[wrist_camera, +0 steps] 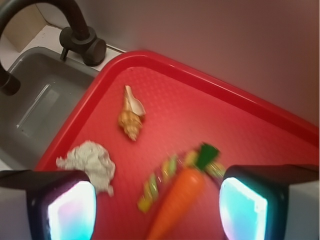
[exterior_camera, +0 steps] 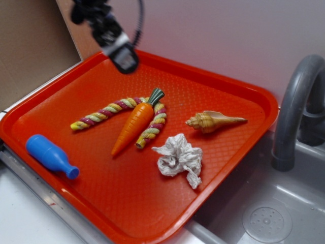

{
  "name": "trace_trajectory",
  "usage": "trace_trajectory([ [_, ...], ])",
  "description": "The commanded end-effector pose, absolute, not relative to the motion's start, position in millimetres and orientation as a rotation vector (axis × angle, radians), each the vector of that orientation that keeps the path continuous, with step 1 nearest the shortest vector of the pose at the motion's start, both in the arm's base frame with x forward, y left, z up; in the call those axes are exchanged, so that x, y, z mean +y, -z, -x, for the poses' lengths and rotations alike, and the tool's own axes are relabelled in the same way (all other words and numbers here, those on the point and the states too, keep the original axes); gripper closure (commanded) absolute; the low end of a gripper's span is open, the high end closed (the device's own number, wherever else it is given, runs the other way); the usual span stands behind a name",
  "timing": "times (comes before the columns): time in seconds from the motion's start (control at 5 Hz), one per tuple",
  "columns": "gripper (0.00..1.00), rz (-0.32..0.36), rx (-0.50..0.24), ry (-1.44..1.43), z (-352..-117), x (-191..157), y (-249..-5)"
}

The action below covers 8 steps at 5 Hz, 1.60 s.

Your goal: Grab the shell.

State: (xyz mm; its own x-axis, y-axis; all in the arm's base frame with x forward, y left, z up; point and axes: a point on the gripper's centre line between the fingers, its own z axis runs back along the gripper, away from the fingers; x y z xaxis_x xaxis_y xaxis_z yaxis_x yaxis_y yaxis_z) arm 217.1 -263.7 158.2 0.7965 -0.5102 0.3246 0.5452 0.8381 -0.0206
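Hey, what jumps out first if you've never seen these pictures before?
The bright orange tray fills the scene beside a grey sink. On it, an orange carrot lies across a striped rope mid-tray, and the shell rests toward the tap side. The gripper hangs above, jaws wide apart.

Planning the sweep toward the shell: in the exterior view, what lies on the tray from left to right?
Blue bottle → carrot → crumpled paper wad → shell. The rope toy spans under the carrot, showing on both sides of it. The gripper hangs above the tray's far left edge.
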Motion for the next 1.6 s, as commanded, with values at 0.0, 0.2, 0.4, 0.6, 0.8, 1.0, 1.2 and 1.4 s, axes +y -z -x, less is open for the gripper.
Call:
trace_trajectory([
  [0.0,0.00,0.081,-0.276,0.579,-237,-308,-119],
  [0.2,0.00,0.084,-0.244,0.633,-245,-319,-98],
  [0.4,0.00,0.090,-0.217,0.646,-247,-325,-80],
  [0.6,0.00,0.083,-0.191,0.631,-252,-329,-69],
  [0.8,0.00,0.037,-0.175,0.619,-259,-333,-62],
  [1.0,1.00,0.038,-0.194,0.616,-259,-333,-62],
  [1.2,1.00,0.032,-0.190,0.600,-253,-332,-63],
  [1.4,1.00,0.025,-0.155,0.540,-241,-319,-88],
])
